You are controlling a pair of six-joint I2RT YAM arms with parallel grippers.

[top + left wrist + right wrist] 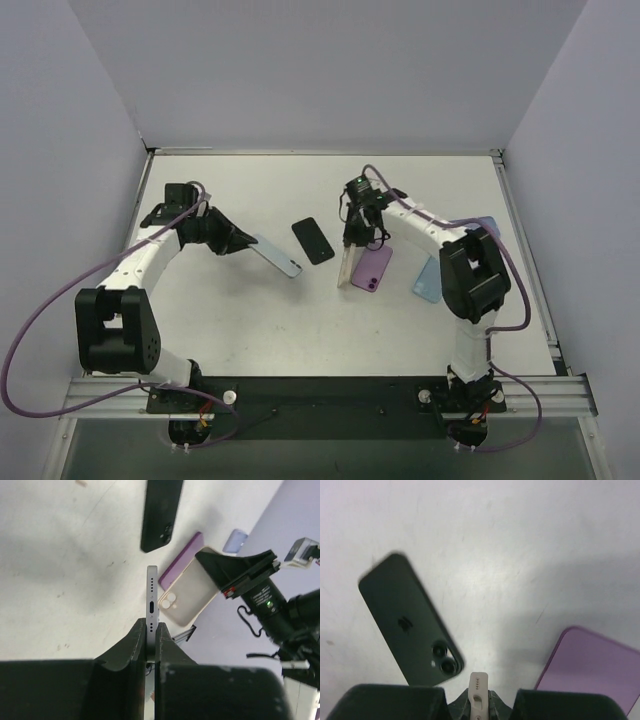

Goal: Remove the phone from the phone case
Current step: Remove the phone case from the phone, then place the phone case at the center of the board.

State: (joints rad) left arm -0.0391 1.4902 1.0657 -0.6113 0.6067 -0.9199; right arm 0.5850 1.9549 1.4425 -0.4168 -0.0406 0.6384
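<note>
Between my 2 arms, above the middle of the table (250, 330), the silver phone (152, 587) and the beige phone case (186, 596) are apart. I therefore judge the pull-out itself done, and the step in hand is parting them cleanly and setting each down. My left gripper (152, 628) is pinched narrow on the phone's lower end, edge-on, with the charging port showing just above my fingers; the phone juts out over the table and touches nothing else. My right gripper (479, 698) is clamped on 1 edge of the case, which hangs tilted with its camera cut-out toward the phone; whether its lower end touches the table I cannot tell. A dark green phone (313, 240) lies flat between the 2 grippers, and a purple phone (372, 268) lies just beside the beige case. To do this well, I would draw the left hand toward my own side on a level path so the phone clears the green one, then lower it flat onto bare table before loosening the pinch. The hold is thin and near 1 end, so a quick swing could let the phone pivot or slip; slow suits it. The right hand should lay the case down clear of the purple phone.
</note>
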